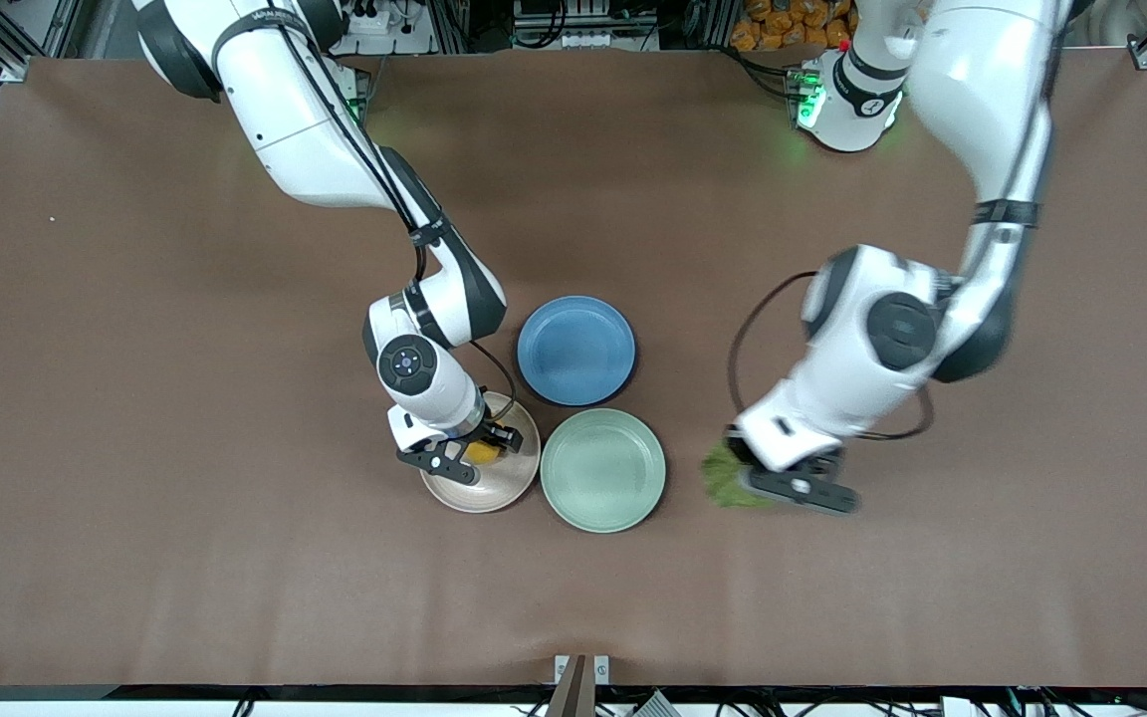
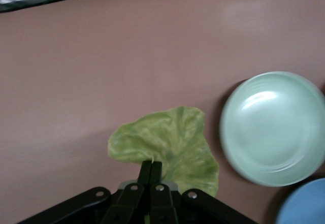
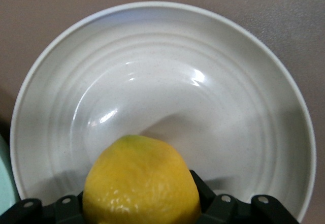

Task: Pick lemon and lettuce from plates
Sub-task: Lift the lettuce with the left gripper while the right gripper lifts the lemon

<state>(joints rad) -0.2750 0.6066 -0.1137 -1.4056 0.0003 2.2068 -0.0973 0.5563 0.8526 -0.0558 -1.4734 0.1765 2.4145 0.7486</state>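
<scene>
- Sitting low in the beige plate (image 1: 504, 483), the right gripper (image 1: 466, 453) is closing its fingers on the lemon (image 1: 481, 452); in the right wrist view the lemon (image 3: 141, 181) is filling the gap between the black fingers (image 3: 203, 193), with the plate (image 3: 162, 82) spreading out under it.
- Lifting straight up looks like the move this grip calls for, since the lemon is lying directly between the fingers, not off to one side.
- Showing bright yellow, dimpled skin, the lemon is oval and far smaller than its plate.
- Lying bare between the two arms, the mint plate (image 1: 602, 470) is touching the beige one, with a blue plate (image 1: 575, 350) just beside both, farther from the front camera.
- Hanging over bare table toward the left arm's end, the left gripper (image 1: 801, 488) is pinching the lettuce (image 1: 726, 476) with fingers fully together.
- Spreading away from the fingertips, the lettuce (image 2: 167, 148) is a crinkled, veined green leaf, already clear of the mint plate (image 2: 271, 127).
</scene>
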